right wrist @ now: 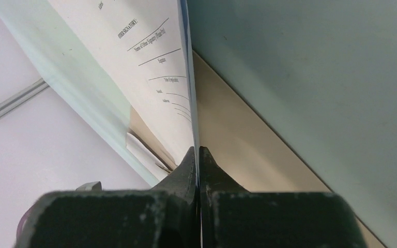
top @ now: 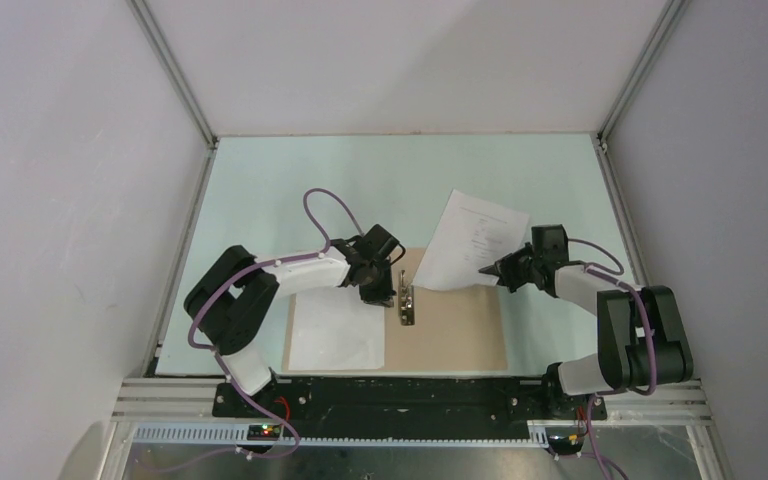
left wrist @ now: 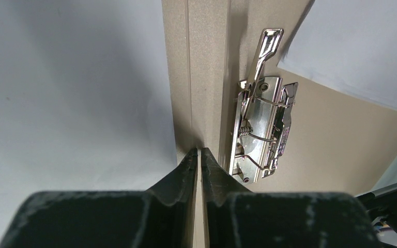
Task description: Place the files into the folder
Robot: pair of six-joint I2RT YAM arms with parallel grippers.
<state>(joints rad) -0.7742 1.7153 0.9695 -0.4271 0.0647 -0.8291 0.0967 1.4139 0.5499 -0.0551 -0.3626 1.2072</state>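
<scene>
A pale mint-green table (top: 260, 180) sits boxed in by plain white walls (top: 60, 150), smooth and matte. My left gripper (left wrist: 198, 155) has its black, scuffed fingers (left wrist: 183, 173) drawn nearly together. Their tips rest on flat tan cardboard, the spine crease of the folder (top: 455, 335), which shows between them as a narrow strip. Just to the right of that crease the metal clip (left wrist: 263, 124) lies flat on the board. It is a bright chrome plate with wire springs and a slim lever pointing away from my fingertips. To the left of the crease, the blank sheet (left wrist: 72, 93) lies smooth and white on the folder's left flap. The folder lies open and flat at the near middle of the table, and its right flap is bare, grainy brown card. My right gripper (right wrist: 197, 152) has its fingers pressed tight on the near edge of the printed sheet (right wrist: 155, 57). From that wrist I see the sheet almost edge-on, with signature lines and small black type on its left face. It is held off the surface at a tilt. Its near corner is above the folder's far right part, and the rest reaches out over the table toward the far side.
</scene>
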